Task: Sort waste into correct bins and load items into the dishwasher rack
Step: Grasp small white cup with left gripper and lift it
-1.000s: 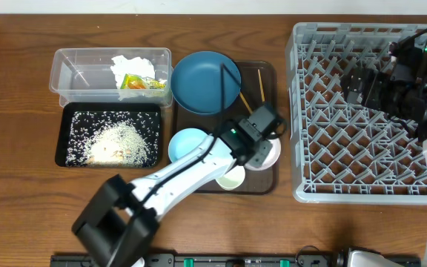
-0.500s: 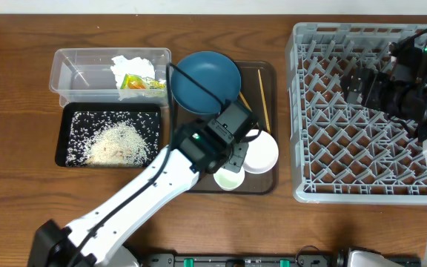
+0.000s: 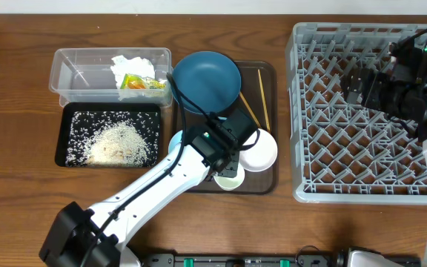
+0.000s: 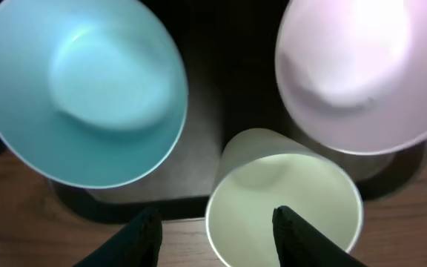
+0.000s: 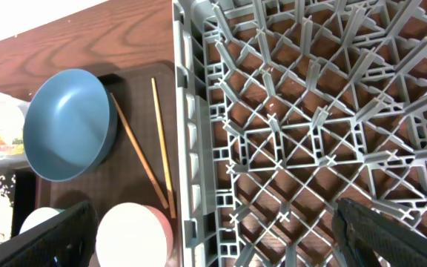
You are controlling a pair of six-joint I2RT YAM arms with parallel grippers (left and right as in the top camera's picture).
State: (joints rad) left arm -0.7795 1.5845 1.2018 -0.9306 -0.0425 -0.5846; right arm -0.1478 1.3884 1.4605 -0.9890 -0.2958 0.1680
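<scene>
The small pale cup [image 4: 288, 200] is standing upright at the near edge of the brown serving tray [image 3: 270, 73]. The left fingers [image 4: 145, 236] are hanging spread just above it. One finger is lying over the mouth of the cup and the other is outside its wall. I cannot tell if they are touching it.

The light blue bowl [image 4: 87, 89] and the cream bowl [image 4: 362, 67] are sitting just behind the cup on the same tray, one on each side. Farther back, the dark blue plate [image 3: 206, 81] is resting on the tray, and the two wooden chopsticks [image 3: 262, 96] are lying beside it, apart from each other.

To the left of the tray, the clear plastic tub [image 3: 73, 74] is holding the crumpled white tissue [image 3: 132, 67] and the snack wrapper [image 3: 141, 84]. In front of it, the black tray [image 3: 64, 133] is carrying the white rice grains [image 3: 113, 141].

The grey dishwasher rack [image 3: 347, 119] is standing on the right. The right fingers [image 5: 54, 236] are hovering over it, wide apart and gripping nothing.

All this is resting on a brown wooden bench [image 3: 21, 185] with visible grain. Only a pale strip is showing past its far edge.
</scene>
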